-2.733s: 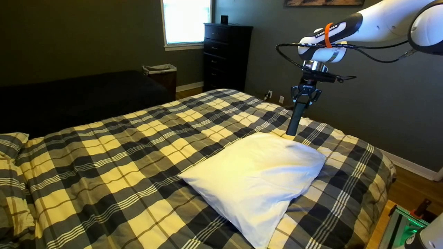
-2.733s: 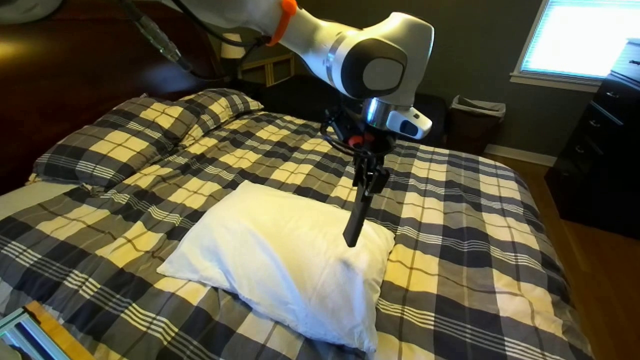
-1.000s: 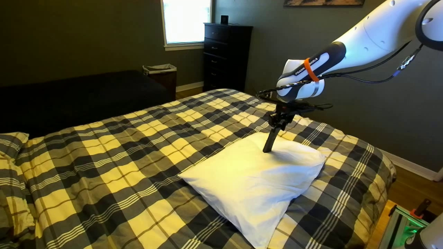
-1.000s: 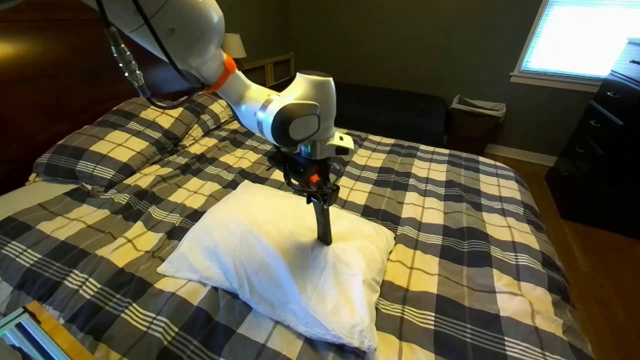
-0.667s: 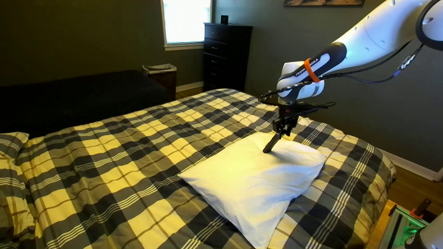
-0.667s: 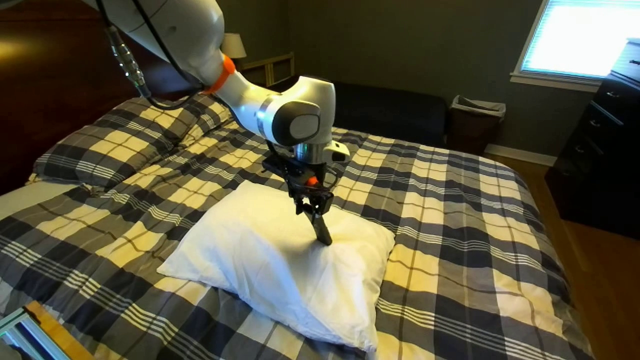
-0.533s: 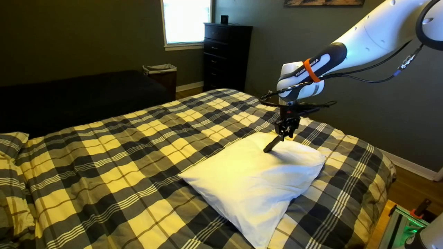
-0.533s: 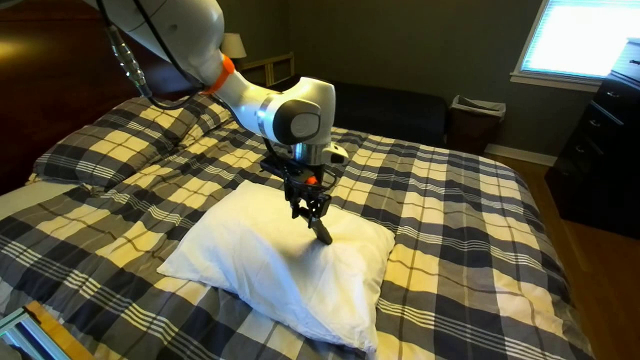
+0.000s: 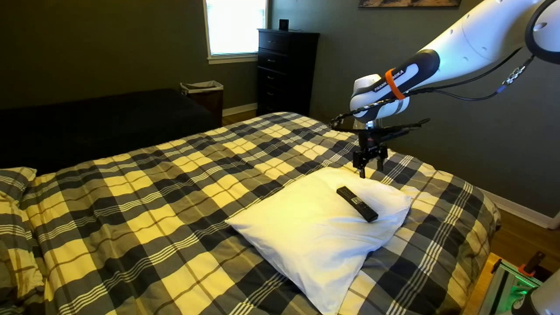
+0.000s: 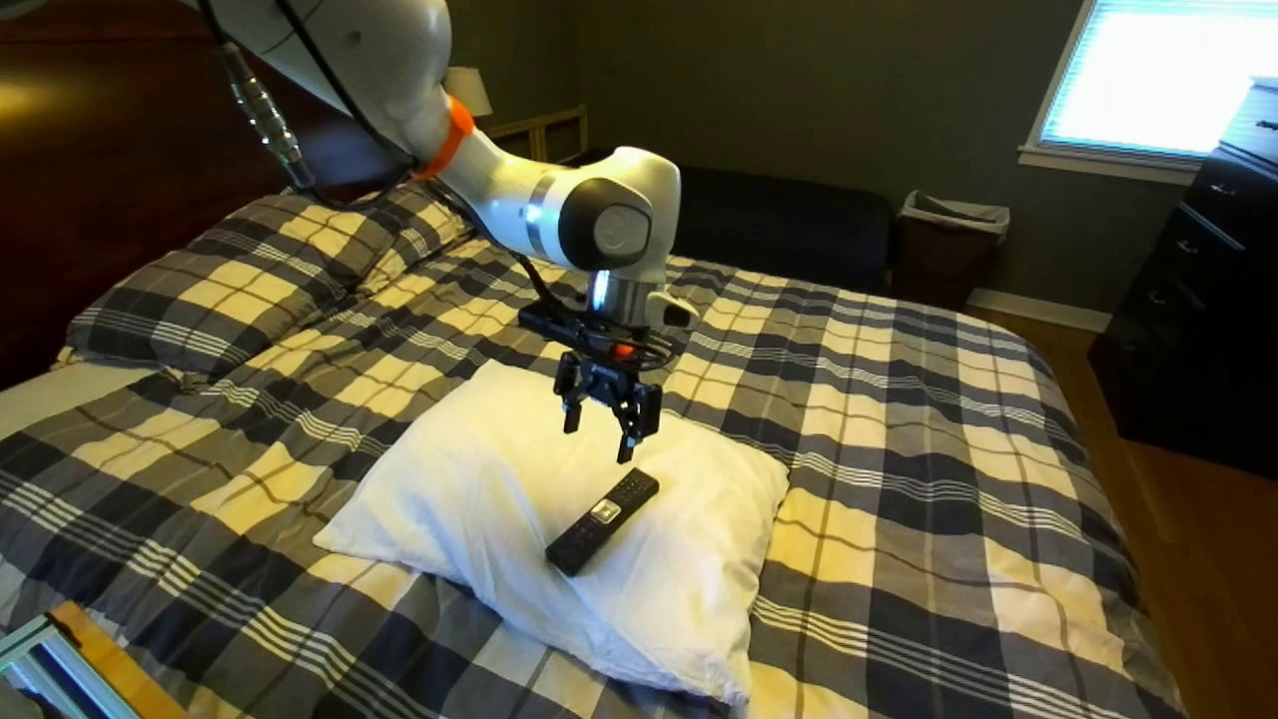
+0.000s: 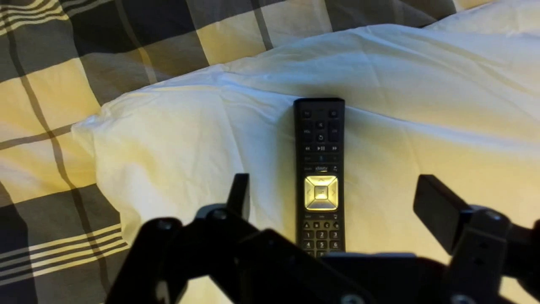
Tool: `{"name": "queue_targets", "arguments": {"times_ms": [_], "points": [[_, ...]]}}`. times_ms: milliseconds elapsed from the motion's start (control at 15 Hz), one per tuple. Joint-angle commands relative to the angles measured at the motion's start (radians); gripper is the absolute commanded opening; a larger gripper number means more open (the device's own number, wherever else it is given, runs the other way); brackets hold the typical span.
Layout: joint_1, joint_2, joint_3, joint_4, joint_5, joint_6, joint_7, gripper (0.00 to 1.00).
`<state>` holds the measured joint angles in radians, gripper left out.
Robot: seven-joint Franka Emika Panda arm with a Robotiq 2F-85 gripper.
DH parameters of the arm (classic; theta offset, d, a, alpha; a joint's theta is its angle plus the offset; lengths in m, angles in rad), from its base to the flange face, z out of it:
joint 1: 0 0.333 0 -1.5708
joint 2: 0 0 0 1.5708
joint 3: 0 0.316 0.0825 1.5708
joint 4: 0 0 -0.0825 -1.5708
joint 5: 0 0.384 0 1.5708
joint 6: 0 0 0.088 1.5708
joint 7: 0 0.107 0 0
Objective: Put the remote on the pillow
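"Since the gripper (image 10: 599, 436) hangs with its fingers (image 11: 441, 213) spread wide and grasps nothing, I take the release as done. Agreed?"

"Agreed. Below the fingers, not touching them, the remote (image 10: 602, 521) lies flat, keys up, on the pillow (image 9: 297, 218)."

"Does it sit securely?"

"I'd judge so. It's off to one end, but both exterior views show pillow on every side of it. The pillow looks soft, though: one nudge could set the remote sliding."

"So how should the gripper leave?"

"Straight up first, gently, with the fingers wide. In the wrist view one end of the remote is hidden behind the gripper, so a sideways sweep could clip it. Swing off only when the tips are well clear of the pillow."

"And closing the fingers?"

"Leave that for later; this low, it risks pinching the remote or a fold of the pillow."

"Anything farther out to mind?"

"Quilt (image 10: 899, 479) around the pillow, and beyond it the dresser (image 9: 286, 72), well apart. Neither should hinder the lift."
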<state>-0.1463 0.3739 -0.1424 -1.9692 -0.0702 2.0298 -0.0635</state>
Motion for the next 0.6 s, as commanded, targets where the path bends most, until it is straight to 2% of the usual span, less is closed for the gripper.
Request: {"name": "queue_targets", "arguments": {"times_ms": [0,467,533], "points": [[-0.004,-0.003,-0.004,0.019,-0.019,-0.015,0.014,1.00],[-0.010,-0.055,-0.016,-0.005,-0.007,0.029,0.033,1.00],[-0.010,-0.023,-0.010,0.026,-0.003,0.000,0.018,1.00]]}}
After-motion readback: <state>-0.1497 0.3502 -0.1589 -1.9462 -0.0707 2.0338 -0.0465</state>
